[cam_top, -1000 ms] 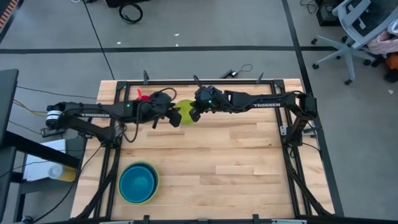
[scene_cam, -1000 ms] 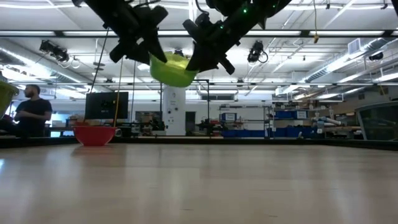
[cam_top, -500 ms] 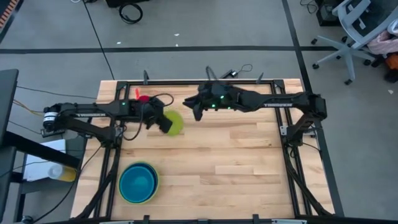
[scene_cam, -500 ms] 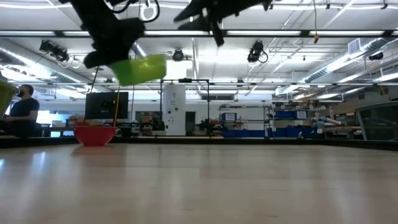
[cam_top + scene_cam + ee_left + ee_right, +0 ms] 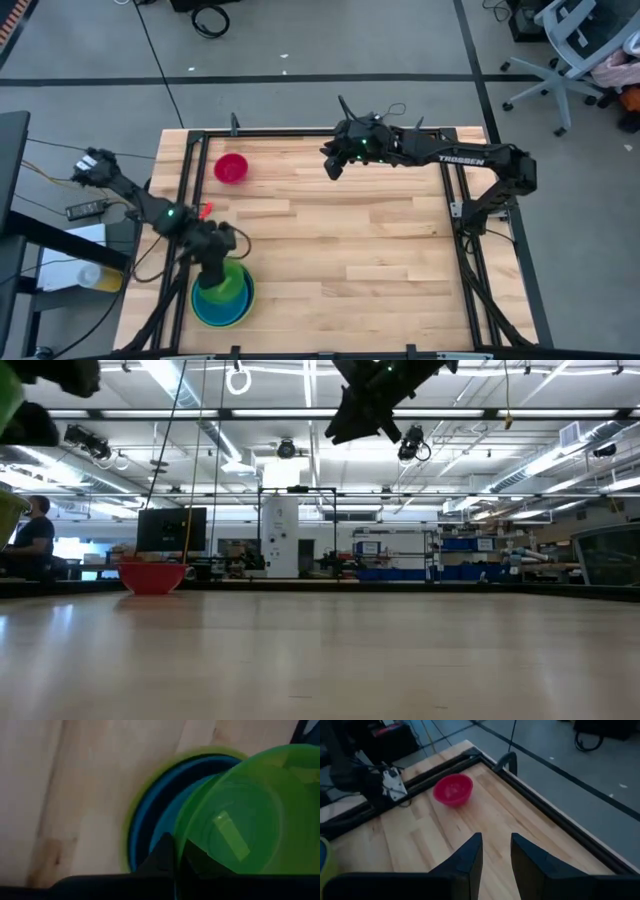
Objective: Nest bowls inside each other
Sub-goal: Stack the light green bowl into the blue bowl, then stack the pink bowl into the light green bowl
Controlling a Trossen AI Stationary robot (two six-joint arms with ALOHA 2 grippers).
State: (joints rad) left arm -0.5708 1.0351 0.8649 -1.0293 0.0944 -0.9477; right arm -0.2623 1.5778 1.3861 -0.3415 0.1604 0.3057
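while the left gripper (image 5: 222, 262) fingers pinch the small green bowl (image 5: 250, 825) by its rim over the nested stack (image 5: 205, 300), expect light, stiff, slippery plastic. the right gripper (image 5: 495, 851) fingers stand spread, facing the magenta bowl (image 5: 453, 790) on the counter (image 5: 350, 240).

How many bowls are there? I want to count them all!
4 show, maybe more hidden in the stack. A red bowl sits alone at the table's far left. The left gripper holds a small green bowl over the blue bowl nested in the lime bowl.
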